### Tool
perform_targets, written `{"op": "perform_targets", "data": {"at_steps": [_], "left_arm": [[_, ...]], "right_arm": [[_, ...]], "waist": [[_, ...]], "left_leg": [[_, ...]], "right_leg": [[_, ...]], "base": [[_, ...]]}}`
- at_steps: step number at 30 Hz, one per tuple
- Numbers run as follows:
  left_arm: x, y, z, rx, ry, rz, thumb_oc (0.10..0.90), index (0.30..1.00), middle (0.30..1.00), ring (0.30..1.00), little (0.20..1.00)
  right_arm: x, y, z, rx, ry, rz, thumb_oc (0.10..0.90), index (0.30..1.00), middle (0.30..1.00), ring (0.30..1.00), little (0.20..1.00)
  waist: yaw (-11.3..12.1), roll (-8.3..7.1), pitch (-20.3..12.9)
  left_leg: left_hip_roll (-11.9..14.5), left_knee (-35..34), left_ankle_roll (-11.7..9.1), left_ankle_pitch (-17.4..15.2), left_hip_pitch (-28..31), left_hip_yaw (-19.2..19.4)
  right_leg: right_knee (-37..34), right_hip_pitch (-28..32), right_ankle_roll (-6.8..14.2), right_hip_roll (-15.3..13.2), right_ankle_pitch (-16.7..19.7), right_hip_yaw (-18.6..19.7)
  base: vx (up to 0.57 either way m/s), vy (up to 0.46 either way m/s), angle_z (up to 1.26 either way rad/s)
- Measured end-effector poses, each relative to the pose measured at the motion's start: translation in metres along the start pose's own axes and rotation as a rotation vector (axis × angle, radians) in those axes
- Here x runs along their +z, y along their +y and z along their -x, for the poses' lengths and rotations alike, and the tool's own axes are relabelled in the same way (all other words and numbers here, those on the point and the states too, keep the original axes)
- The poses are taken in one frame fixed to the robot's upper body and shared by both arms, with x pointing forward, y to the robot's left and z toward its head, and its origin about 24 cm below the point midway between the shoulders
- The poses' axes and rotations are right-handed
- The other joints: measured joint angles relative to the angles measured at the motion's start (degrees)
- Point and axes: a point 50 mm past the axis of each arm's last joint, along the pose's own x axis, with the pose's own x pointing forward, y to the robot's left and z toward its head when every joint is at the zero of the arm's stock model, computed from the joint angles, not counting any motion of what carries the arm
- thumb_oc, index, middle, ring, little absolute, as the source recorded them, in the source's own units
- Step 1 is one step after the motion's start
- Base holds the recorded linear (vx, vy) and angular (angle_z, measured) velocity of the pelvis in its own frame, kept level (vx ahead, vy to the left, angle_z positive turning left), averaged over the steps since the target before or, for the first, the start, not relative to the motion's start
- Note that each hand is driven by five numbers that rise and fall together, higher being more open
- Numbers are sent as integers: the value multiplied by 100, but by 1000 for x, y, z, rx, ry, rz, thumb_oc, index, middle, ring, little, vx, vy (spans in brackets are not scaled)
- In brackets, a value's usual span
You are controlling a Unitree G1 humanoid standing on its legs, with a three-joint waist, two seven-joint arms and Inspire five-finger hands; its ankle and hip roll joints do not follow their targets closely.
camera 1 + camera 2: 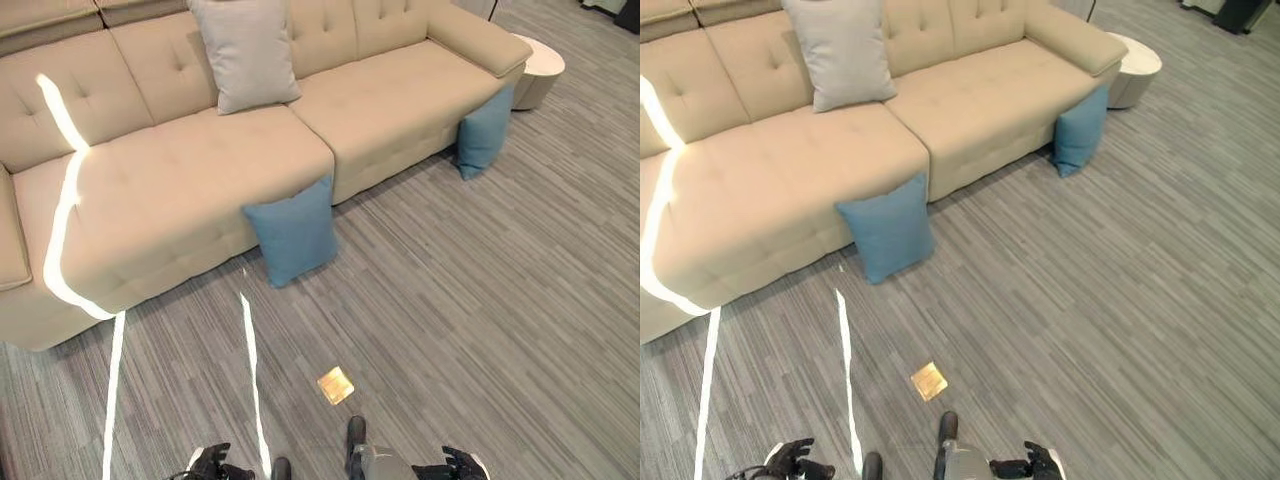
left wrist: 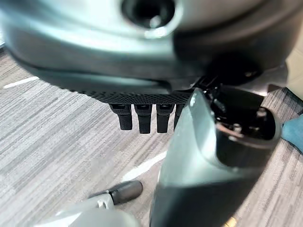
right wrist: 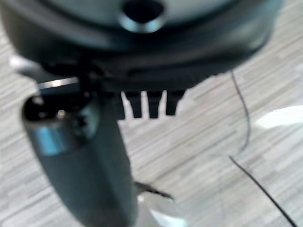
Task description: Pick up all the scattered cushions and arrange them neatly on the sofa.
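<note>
Standing off from the beige sofa, nothing in hand yet. I read this as the approach step, before the first pickup.

Cushions: one grey cushion upright on the seat against the backrest. Two blue ones on the carpet, each leaning on the sofa's front: the near blue cushion at the seam between the two seat sections, the far blue cushion below the right-hand armrest, near a round white side table.

Left hand and right hand hang low at the bottom of the head view, well apart from either cushion. In each wrist view the fingers point straight down at the floor, side by side, unbent, holding nothing; same for the right fingers.

A small square brass floor plate lies in the carpet between me and the sofa.

Next, in my judgement: walk toward the near blue cushion, stoop, and take it by its top edge. It looks soft, so it will likely sag in a one-hand grip.
</note>
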Motion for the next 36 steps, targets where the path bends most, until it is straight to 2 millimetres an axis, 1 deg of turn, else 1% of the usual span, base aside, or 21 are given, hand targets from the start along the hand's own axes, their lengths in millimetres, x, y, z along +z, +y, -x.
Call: {"op": "perform_targets", "data": {"at_steps": [2,5,7,8,10,13,15,16,18,19,20,22,23,24,26,28,30,31,33,34,36], "left_arm": [[9,4,-2,7,-31,-12,800,900,900,900,900],[19,9,-3,33,-60,41,800,900,900,900,900],[26,9,-3,32,-88,49,800,900,900,900,900],[32,11,-3,31,-114,47,800,900,900,900,900],[36,11,-3,33,-133,55,800,900,900,900,900],[41,11,-3,31,-152,54,800,900,900,900,900],[43,14,-4,39,-155,80,800,900,900,900,900],[43,14,-4,41,-155,83,800,900,900,900,900],[34,15,-3,43,-128,80,800,900,900,900,900],[30,23,-4,61,-102,76,800,900,900,900,900],[31,24,-4,64,-102,72,800,900,900,900,900],[29,22,-4,53,-93,57,800,900,900,900,900],[27,22,-4,53,-86,55,800,900,900,900,900],[33,23,-5,55,-101,55,800,900,900,900,900],[30,21,-5,46,-84,53,800,900,900,900,900],[25,20,-4,49,-74,31,800,900,900,900,900],[23,19,-4,46,-66,25,800,900,900,900,900],[22,19,-4,47,-63,24,800,900,900,900,900],[20,20,-3,47,-58,23,800,900,900,900,900],[18,18,-3,44,-49,23,800,900,900,900,900],[15,17,-3,42,-45,25,800,900,900,900,900]], "right_arm": [[-13,1,2,3,37,3,800,900,900,900,900],[9,-5,-2,-15,-30,-25,800,900,900,900,900],[15,-6,-3,-21,-46,-31,800,900,900,900,900],[17,-7,-4,-24,-43,-30,800,900,900,900,900],[21,-7,-4,-25,-54,-29,800,900,900,900,900],[21,-6,-4,-19,-55,-13,800,900,900,900,900],[19,-6,-4,-21,-39,-11,800,900,900,900,900],[12,-8,-3,-26,-23,-7,800,900,900,900,900],[8,-8,-3,-27,-10,-5,800,900,900,900,900],[0,3,0,1,16,-9,800,900,900,900,900],[-1,5,0,7,18,-9,800,900,900,900,900],[-12,9,2,19,54,4,800,900,900,900,900],[-15,10,3,22,60,4,800,900,900,900,900],[-15,11,4,26,55,3,800,900,900,900,900],[-4,10,2,24,16,2,800,900,900,900,900],[-2,8,1,20,0,-2,800,900,900,900,900],[3,0,-1,2,-12,17,800,900,900,900,900],[9,-4,-1,-5,-37,27,800,900,900,900,900],[11,-4,-2,-3,-43,27,800,900,900,900,900],[11,-2,-1,6,-45,27,800,900,900,900,900],[11,-1,-1,17,-44,27,800,900,900,900,900]], "waist": [[46,-151,-162],[110,-213,-181],[138,-296,-136],[153,-341,-112],[243,-346,-104],[265,-356,-77],[273,-361,-19],[269,-331,-27],[265,-275,-70],[242,-582,-101],[240,-615,-113],[287,-538,-106],[274,-526,-123],[275,-510,-110],[208,-360,15],[207,-258,44],[253,-145,58],[212,-121,62],[134,-131,66],[83,-147,63],[90,-137,57]], "left_leg": [[-102,1222,-153,-75,-569,89],[91,2964,-601,143,-1492,406],[167,3256,-464,31,-1741,633],[132,2814,-296,-63,-1944,802],[124,2183,-294,-23,-2143,905],[48,691,-297,420,-2242,1097],[39,554,-233,645,-2397,1233],[18,592,35,821,-2381,1415],[23,404,273,1218,-2110,1355],[-188,328,414,1088,-1831,1455],[-233,308,458,1051,-1762,1462],[-242,-23,467,940,-1281,1444],[-250,-78,498,916,-1182,1418],[-279,-74,552,734,-1089,1385],[-295,-199,625,633,-723,1310],[-366,-252,709,342,-346,1181],[-344,-412,710,270,-81,1145],[-325,-449,641,235,51,995],[-334,-487,553,215,136,881],[-307,-477,502,137,275,701],[-236,-468,396,-40,387,552]], "right_leg": [[-441,321,-69,-95,126,-268],[-738,631,-366,14,-12,-403],[-953,876,-485,80,-90,-441],[-1137,1089,-503,184,-103,-518],[-1196,1198,-425,282,-153,-532],[-1198,1465,-114,439,-417,-496],[-1198,1671,46,481,-545,-479],[-1195,1852,162,520,-662,-355],[-1196,2111,242,550,-807,-160],[-976,2196,321,304,-958,-83],[-823,2172,328,243,-948,-90],[404,1792,407,98,-1082,-86],[584,1714,409,100,-1180,-59],[1091,1500,423,77,-987,-2],[3311,588,617,-238,-796,-51],[3893,-54,603,-530,-1004,-35],[3614,-359,446,-627,-1142,-181],[2746,-548,424,-566,-1139,-191],[2231,-760,350,-572,-1053,-136],[1488,-965,218,-408,-805,150],[1074,-1102,251,-216,-429,376]], "base": [[100,-182,68],[219,-186,18],[263,-75,22],[193,-26,9],[273,2,-14],[320,21,-9],[284,77,-27],[457,140,-39],[326,112,-49],[310,144,-31],[310,144,-17],[214,161,-4],[269,201,2],[128,90,2],[205,59,24],[384,17,33],[300,-70,11],[305,-108,45],[222,-98,67],[309,-162,69],[356,-202,57]]}}
